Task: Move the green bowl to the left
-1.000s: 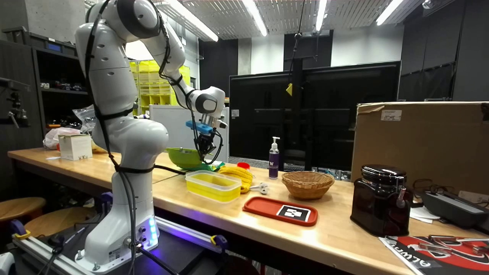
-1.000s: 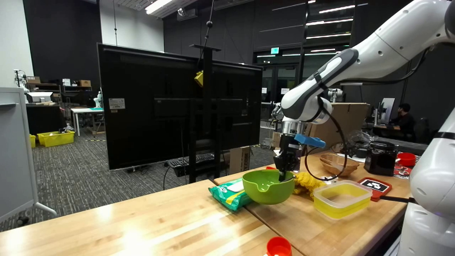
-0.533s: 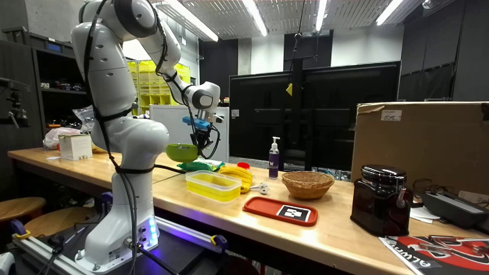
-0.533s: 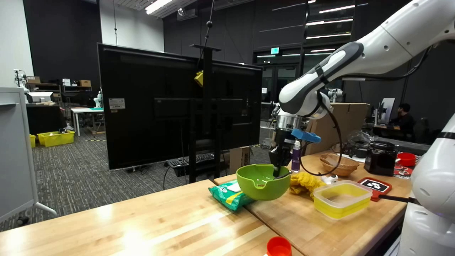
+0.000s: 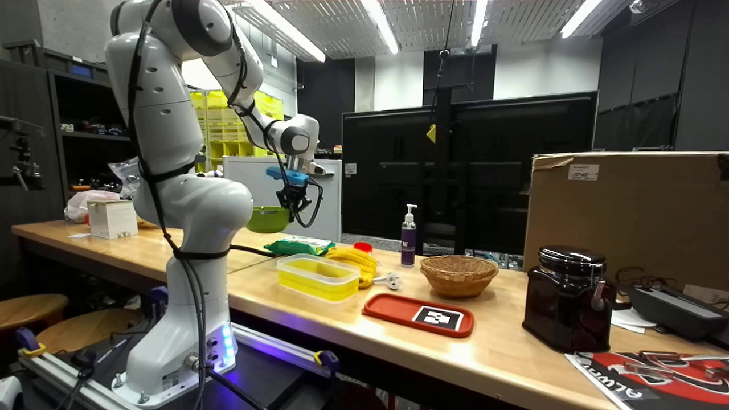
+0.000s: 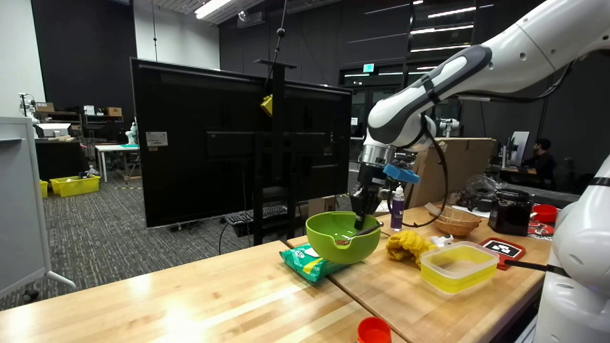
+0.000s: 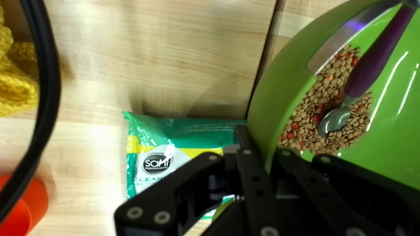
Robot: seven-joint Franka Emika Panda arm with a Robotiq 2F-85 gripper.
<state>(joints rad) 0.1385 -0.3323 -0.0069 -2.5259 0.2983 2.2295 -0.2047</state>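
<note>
The lime-green bowl (image 5: 266, 221) hangs above the table in my gripper (image 5: 294, 212); it also shows in an exterior view (image 6: 336, 245), roughly level, above the green wipes packet (image 6: 305, 262). In the wrist view the near wall of the bowl (image 7: 279, 88) sits between the two fingers of the gripper (image 7: 265, 154), one outside and one inside the rim. The fingers are shut on that wall. Lentil-like grains with red bits (image 7: 323, 101) lie inside, with a purple-handled spoon (image 7: 370, 62) resting in them. Part of the bowl is cut off in the wrist view.
The green packet (image 7: 183, 134) lies under and beside the bowl. A yellow knitted cloth (image 6: 410, 246), a yellow container (image 6: 457, 281), a purple pump bottle (image 5: 408, 242) and a tan basket (image 5: 458, 279) stand on the table. A red cup (image 6: 374, 330) is at the front.
The gripper has lifted the bowl from near the packet and carried it up and to the left in both exterior views. The packet and other table objects have stayed in place.
</note>
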